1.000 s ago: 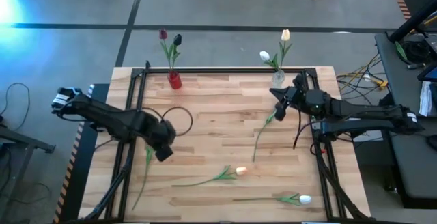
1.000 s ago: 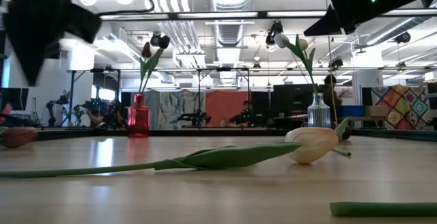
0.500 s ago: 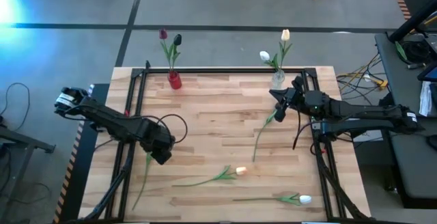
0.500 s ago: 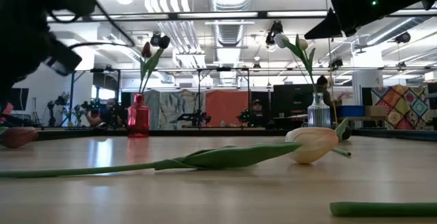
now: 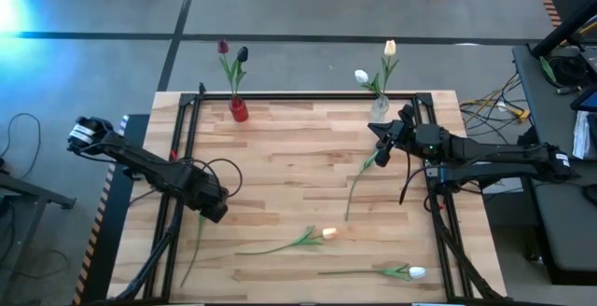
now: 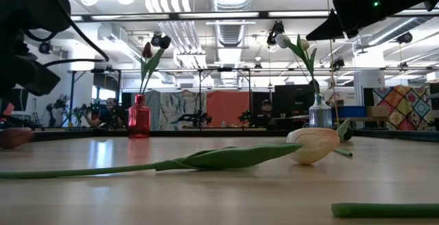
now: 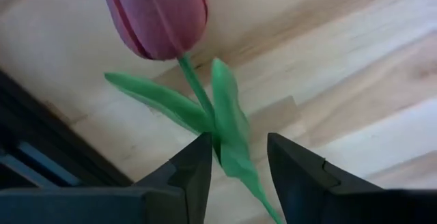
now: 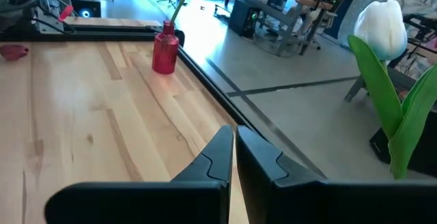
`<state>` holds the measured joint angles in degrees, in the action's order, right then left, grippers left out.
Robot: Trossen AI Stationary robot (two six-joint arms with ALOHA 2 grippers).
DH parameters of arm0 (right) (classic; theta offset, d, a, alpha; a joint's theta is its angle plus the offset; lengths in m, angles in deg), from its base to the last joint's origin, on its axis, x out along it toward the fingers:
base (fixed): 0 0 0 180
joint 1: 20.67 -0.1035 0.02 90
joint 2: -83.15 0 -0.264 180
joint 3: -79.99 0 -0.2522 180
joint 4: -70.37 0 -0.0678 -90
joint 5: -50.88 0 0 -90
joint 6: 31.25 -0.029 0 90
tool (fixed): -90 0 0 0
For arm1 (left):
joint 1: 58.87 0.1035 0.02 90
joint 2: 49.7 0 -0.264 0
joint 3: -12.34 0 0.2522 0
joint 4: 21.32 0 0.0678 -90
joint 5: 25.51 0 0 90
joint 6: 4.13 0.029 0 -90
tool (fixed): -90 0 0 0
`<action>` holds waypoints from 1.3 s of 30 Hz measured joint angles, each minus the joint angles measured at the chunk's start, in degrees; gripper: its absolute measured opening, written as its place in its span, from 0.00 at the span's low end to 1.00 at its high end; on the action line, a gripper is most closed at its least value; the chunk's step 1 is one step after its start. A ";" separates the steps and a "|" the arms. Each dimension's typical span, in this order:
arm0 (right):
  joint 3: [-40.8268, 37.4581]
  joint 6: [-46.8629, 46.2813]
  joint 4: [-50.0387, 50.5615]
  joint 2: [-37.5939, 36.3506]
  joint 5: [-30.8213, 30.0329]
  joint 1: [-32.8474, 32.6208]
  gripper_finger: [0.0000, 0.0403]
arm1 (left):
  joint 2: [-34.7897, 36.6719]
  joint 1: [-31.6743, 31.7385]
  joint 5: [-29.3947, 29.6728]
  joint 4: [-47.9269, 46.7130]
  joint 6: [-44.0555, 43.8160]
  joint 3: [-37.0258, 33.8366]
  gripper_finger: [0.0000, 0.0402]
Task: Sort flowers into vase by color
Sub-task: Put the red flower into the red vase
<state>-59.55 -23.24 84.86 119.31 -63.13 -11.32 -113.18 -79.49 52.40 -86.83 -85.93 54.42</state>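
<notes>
A maroon-headed flower [image 7: 156, 11] lies at the table's left, its stem [image 5: 194, 245] running toward the near edge. My left gripper [image 7: 239, 145] [image 5: 213, 211] is low over it, open, with one finger on either side of its stem and leaf just below the head. My right gripper [image 8: 233, 138] [image 5: 378, 143] is shut on nothing and raised near the clear vase [image 5: 380, 108], which holds a white and a cream flower. The red vase [image 5: 239, 110] holds two dark flowers. A peach-headed flower [image 5: 328, 234] and a white-headed flower [image 5: 416, 272] lie flat on the table.
Another flower [image 5: 357, 183] lies on the table, with its upper end under my right gripper in the high view. A black frame rail [image 5: 187, 119] runs along the table's edges. Bare wood [image 5: 289, 166] lies in the middle. People move in the room beyond.
My left gripper has gone toward the table's left edge and down, closer to the maroon-headed flower. The flowers and my right arm have kept still.
</notes>
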 joint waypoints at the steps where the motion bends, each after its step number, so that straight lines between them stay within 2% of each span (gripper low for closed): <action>1: 0.00 -0.02 -0.02 0.00 0.00 0.01 0.03 | 0.13 0.02 -0.37 -0.18 -0.11 0.19 0.31; 10: -0.40 -0.13 -0.17 0.00 0.00 0.01 0.03 | -0.48 -0.02 0.11 -4.37 0.62 5.32 0.31; 15: -0.91 -0.44 -0.17 0.02 0.00 0.01 0.03 | -1.37 -0.02 -2.02 -2.48 0.30 2.28 0.31; 22: -1.49 -0.54 -0.18 0.02 0.00 0.01 0.03 | -1.68 -0.02 -2.26 6.96 1.25 -2.58 0.31; 29: -1.55 -0.54 -0.21 0.00 0.00 0.01 0.03 | -1.51 -0.02 -2.34 7.79 2.64 -4.63 0.28; 32: -1.55 -0.54 -0.24 0.00 0.00 0.01 0.03 | -1.64 -0.13 0.63 6.75 5.72 -2.95 0.21; 36: -1.68 -0.52 -1.07 0.02 0.00 0.01 0.03 | -1.31 -0.01 9.46 7.54 11.70 0.69 0.05; 39: -1.93 -0.46 -1.93 0.02 0.00 0.01 0.03 | -1.23 0.17 16.34 7.67 15.81 3.06 0.02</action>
<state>-61.48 -23.70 82.93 119.33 -63.13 -11.31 -114.41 -79.31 68.75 -79.16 -70.12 57.48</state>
